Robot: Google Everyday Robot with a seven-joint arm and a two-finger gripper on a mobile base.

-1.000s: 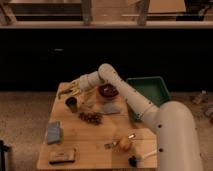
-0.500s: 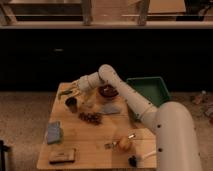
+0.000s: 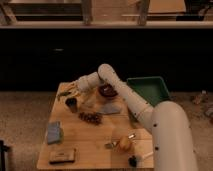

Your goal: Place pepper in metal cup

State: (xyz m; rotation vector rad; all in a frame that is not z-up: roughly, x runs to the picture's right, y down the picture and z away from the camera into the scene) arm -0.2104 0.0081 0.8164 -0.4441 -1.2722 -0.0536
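Observation:
My gripper (image 3: 75, 90) is at the far left of the wooden table (image 3: 100, 150), at the end of the arm that reaches across from the lower right. A pale yellow-green slender pepper (image 3: 66, 93) shows right at the gripper's tip, near the table's back left corner. Whether it is held cannot be told. The small dark metal cup (image 3: 71, 104) stands upright just in front of and below the gripper, a short way from the pepper.
A dark red bowl (image 3: 106, 91) sits behind the arm, and a green bin (image 3: 146, 89) at the right. There is a dark cluster (image 3: 91, 117) mid-table, a blue sponge (image 3: 54, 132) and a dark flat object (image 3: 62, 156) at front left, and a yellow-orange fruit (image 3: 124, 144) with cutlery at the front.

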